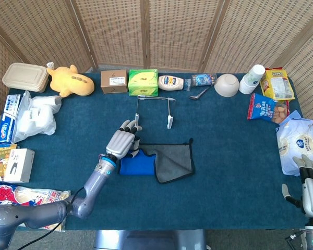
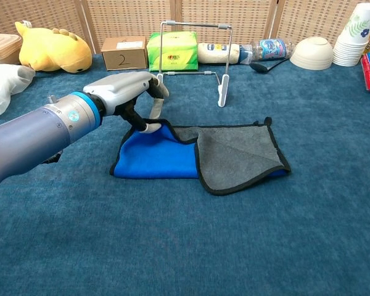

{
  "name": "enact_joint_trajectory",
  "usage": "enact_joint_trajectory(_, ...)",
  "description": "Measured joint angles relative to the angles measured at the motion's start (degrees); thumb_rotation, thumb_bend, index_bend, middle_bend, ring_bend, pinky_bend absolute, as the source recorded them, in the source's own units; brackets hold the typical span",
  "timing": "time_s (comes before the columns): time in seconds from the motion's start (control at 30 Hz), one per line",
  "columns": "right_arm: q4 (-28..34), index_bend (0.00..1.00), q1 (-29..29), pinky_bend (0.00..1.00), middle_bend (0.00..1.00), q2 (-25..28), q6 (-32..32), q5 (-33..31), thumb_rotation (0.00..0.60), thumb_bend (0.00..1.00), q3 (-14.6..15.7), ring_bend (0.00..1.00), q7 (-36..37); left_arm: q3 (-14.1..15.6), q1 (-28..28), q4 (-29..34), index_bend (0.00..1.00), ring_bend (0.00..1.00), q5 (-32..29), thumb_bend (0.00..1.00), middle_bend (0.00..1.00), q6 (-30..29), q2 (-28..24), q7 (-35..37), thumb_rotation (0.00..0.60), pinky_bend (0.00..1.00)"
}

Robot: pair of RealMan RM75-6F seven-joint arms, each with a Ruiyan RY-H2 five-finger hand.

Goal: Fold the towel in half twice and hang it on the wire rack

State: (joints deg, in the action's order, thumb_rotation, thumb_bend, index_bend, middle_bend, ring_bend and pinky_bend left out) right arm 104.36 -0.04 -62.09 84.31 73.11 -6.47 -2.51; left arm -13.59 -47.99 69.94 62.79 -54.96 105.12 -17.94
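Note:
The towel (image 1: 172, 160) lies flat on the blue table, its grey top layer (image 2: 237, 154) folded over a bright blue underside (image 2: 154, 160) that shows on the left. My left hand (image 1: 123, 144) is at the towel's far-left corner, and thumb and a finger pinch that slightly raised corner in the chest view (image 2: 128, 98). The wire rack (image 1: 155, 97) stands upright just behind the towel, bare (image 2: 194, 24). My right hand (image 1: 312, 191) hovers above the table's near right edge, fingers apart and holding nothing; the chest view does not show it.
Along the back edge stand a yellow plush toy (image 1: 70, 80), a cardboard box (image 1: 113, 81), a green tissue box (image 1: 143, 82), a mayonnaise bottle (image 1: 171, 83), a bowl (image 1: 226, 85) and stacked cups (image 1: 252, 78). Snack bags (image 1: 268, 108) line the right side, plastic bags and boxes (image 1: 34, 115) the left.

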Motion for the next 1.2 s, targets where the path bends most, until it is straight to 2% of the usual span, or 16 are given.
enact_joint_trajectory(0.17, 0.1, 0.12, 0.0, 0.00, 0.03, 0.1, 0.0, 0.0, 0.600, 0.38, 0.0, 0.00, 0.0, 0.7, 1.2, 0.5, 0.63, 0.00, 0.1, 0.43, 0.20, -0.8, -0.6, -0.1, 0.600, 0.00)
enact_joint_trajectory(0.27, 0.2, 0.12, 0.1, 0.00, 0.03, 0.0, -0.1, 0.1, 0.600, 0.38, 0.0, 0.00, -0.1, 1.1, 1.8, 0.7, 0.58, 0.00, -0.1, 0.43, 0.19, -1.0, -0.9, -0.2, 0.600, 0.00)
enact_joint_trajectory(0.47, 0.5, 0.12, 0.0, 0.00, 0.03, 0.0, 0.1, 0.2, 0.600, 0.38, 0.1, 0.00, -0.3, 0.7, 1.8, 0.3, 0.37, 0.00, 0.0, 0.41, 0.12, -1.3, -0.7, 0.0, 0.600, 0.00)
enact_joint_trajectory(0.73, 0.9, 0.11, -0.3, 0.00, 0.03, 0.3, 0.5, 0.1, 0.600, 0.38, 0.1, 0.00, -0.4, 0.2, 1.7, -0.2, 0.21, 0.00, 1.5, 0.40, 0.03, -2.5, -0.2, 0.9, 0.600, 0.00)
enact_joint_trajectory(0.9, 1.0, 0.12, -0.3, 0.00, 0.03, 0.4, 0.4, 0.2, 0.600, 0.39, 0.1, 0.00, -0.4, 0.7, 2.2, -0.7, 0.16, 0.00, 1.9, 0.40, 0.02, -3.1, 0.1, 0.1, 0.600, 0.00)
enact_joint_trajectory(1.2, 1.2, 0.12, -0.8, 0.00, 0.03, 0.4, 0.9, 0.3, 0.600, 0.38, 0.3, 0.00, -0.4, 0.4, 1.8, -3.5, 0.15, 0.00, 1.1, 0.42, 0.02, -2.7, 1.6, -1.9, 0.600, 0.00)
